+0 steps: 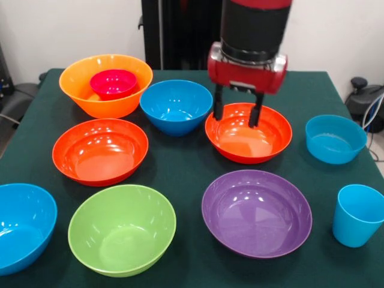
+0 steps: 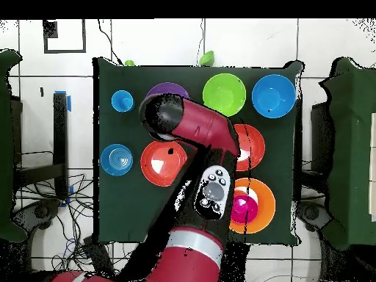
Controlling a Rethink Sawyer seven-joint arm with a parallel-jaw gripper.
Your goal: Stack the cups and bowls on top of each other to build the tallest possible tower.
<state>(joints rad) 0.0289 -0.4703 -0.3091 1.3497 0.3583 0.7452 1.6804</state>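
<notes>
Green cloth covers the worktop (image 1: 186, 168), and our bowls sit all over it. Our gripper (image 1: 237, 114) hangs in the upper middle of the front view, right over a red-orange bowl (image 1: 249, 133). Its jaws are open and hold nothing; the two tips point down into that bowl.

The big yellow-orange bowl (image 1: 105, 86) sits at the upper left with the small magenta bowl (image 1: 113, 83) inside it. That is all we have of the tower so far. The light-blue tumbler (image 1: 358, 215) stands at the lower right, and the small pale-blue bowl (image 1: 334, 139) is just above it.

We think these bowls are light, stiff and shiny, so they may slip. We should pinch the thin rim, one tip inside and one outside.
</notes>
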